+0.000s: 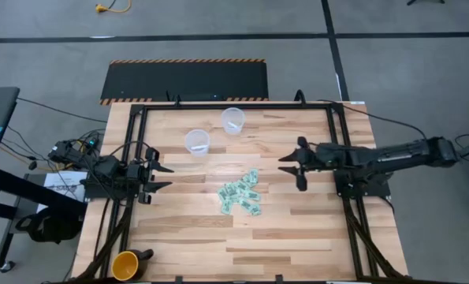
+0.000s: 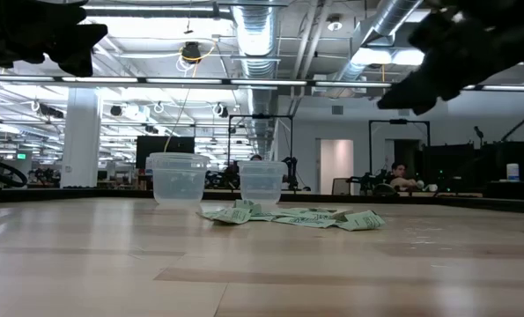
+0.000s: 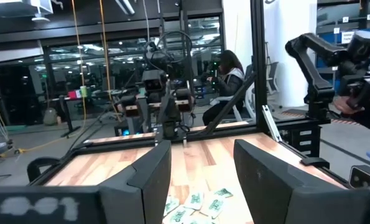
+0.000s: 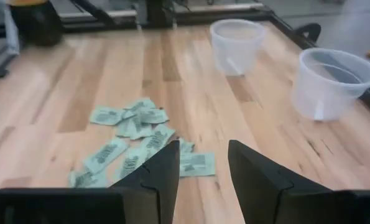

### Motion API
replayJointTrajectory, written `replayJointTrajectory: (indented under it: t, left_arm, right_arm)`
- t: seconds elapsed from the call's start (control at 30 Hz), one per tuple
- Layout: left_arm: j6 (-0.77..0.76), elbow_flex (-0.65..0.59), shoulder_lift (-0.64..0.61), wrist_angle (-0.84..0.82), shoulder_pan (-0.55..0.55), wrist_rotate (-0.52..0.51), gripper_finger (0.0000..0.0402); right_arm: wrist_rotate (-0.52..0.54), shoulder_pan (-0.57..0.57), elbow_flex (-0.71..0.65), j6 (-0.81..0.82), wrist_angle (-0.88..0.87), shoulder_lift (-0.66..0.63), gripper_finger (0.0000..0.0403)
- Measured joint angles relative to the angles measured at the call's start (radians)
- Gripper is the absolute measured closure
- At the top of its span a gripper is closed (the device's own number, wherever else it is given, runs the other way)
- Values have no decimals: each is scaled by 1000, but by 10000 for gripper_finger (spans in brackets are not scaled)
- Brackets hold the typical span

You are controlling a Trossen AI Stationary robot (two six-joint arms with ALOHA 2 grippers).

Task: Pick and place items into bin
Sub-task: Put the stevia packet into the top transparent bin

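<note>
Packets (image 1: 240, 196) of mint-green and white sat in a loose heap mid-desk (image 1: 179, 229), with two clear tubs (image 1: 197, 142) (image 1: 232, 120) standing farther back, well apart from the pile. Right gripper (image 1: 291, 168) hung just beside the heap, fingers (image 4: 163, 168) partly open and holding nothing. Left gripper (image 1: 165, 177) waited over the left side, fingers (image 3: 148, 177) open and empty too.

Packet (image 1: 240, 193) print too small

Pale wood-plank table (image 1: 297, 229), translucent plastic tubs (image 1: 197, 141), crinkly packets (image 1: 240, 192)
</note>
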Motion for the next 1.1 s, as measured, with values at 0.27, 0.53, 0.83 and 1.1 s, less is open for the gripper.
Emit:
replayJointTrajectory:
  t: [0.27,0.53,0.83,1.1]
  left_arm:
    - [5,2,0,0,0,0,235]
    - [7,3,0,-1,0,0,235]
    - [2,4,0,-11,0,0,235]
    - [-20,4,0,-23,0,0,235]
  right_arm:
    - [1,0,112,-14,1,237,239]
    - [2,0,224,-19,1,451,171]
    - [2,-2,356,-19,-86,652,158]
    - [-52,-8,467,-28,-218,745,158]
